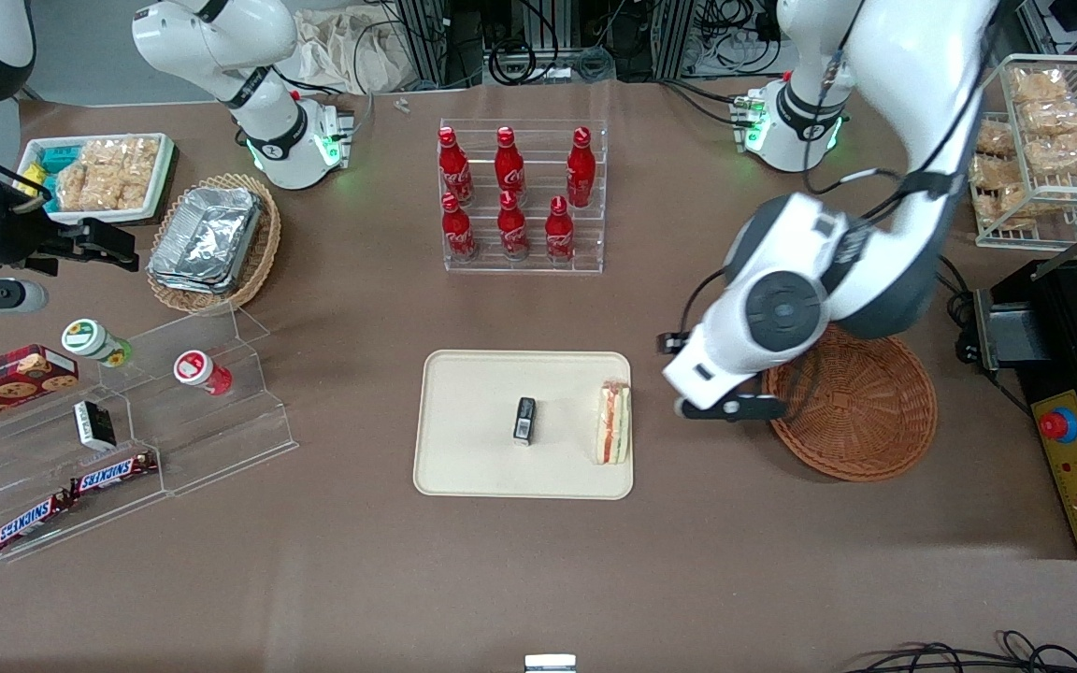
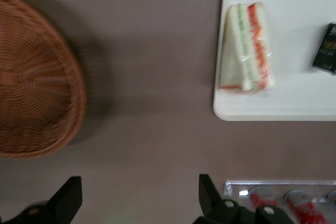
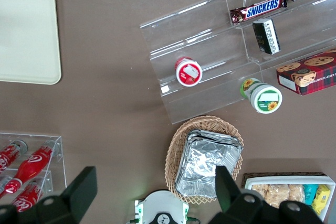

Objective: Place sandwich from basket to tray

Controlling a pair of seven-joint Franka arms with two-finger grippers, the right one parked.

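The sandwich, a pale wedge with red and green layers, lies on the cream tray, at the tray's end toward the working arm. The round reddish-brown basket holds nothing that I can see. My gripper hangs open over bare table between the tray and the basket, with nothing between its fingers. The arm's white body covers part of the basket's rim in the front view.
A small black packet lies mid-tray. Farther from the front camera stands a rack of red bottles. Toward the parked arm's end are a clear stepped shelf with snacks and a tan basket of foil containers. A black box with a red button sits beside the round basket.
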